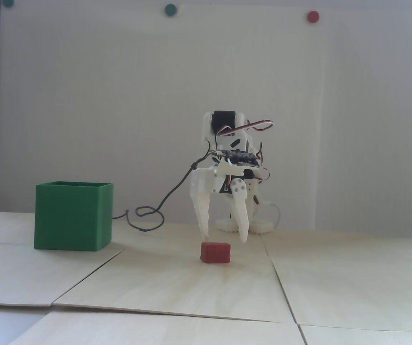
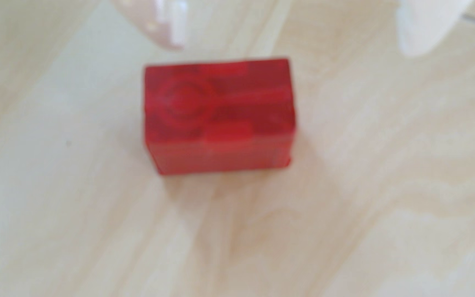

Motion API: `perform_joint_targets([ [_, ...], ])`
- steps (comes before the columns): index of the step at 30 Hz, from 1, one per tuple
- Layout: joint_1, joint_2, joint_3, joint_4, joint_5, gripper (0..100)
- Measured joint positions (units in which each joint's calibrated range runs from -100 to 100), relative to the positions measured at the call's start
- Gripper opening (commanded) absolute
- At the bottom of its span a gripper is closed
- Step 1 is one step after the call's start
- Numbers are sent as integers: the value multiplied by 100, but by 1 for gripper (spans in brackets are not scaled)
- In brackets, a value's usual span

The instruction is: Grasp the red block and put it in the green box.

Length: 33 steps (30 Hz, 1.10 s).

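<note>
1. Pale wood panels (image 1: 177, 284) cover the tabletop, seams visible; a white wall (image 1: 119, 107) fills the upper frame of the fixed view.
2. Wall dots: two green ones (image 1: 170, 9) at top left and top centre, one red dot (image 1: 313, 16) at upper right.
3. Green box (image 1: 73, 215) stands upright at left-centre of the fixed view, top open, well apart from the block.
4. Red block (image 1: 216, 252) sits flat on the wood just below centre of the fixed view; in the wrist view it fills the upper-middle area (image 2: 219, 114), blurred.
5. White arm (image 1: 227, 143) stands centre-right of the fixed view and reaches down, wires looped at its top.
6. Gripper (image 1: 224, 239) points down with its jaws part open and nothing between them; tips hang just above the block's top corners, one on each side.
7. Contact between the left tip and the block cannot be told from the fixed view.
8. Wrist view: both fingertips (image 2: 170, 25) enter from the top edge, out of focus, with the block below and between them.
9. Black cable (image 1: 155, 212) trails from the arm across the table toward the box.
</note>
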Motion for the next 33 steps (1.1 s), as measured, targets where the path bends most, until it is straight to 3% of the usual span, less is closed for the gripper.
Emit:
perform_joint_targets([
  [33, -122, 133, -206, -8, 0, 27],
])
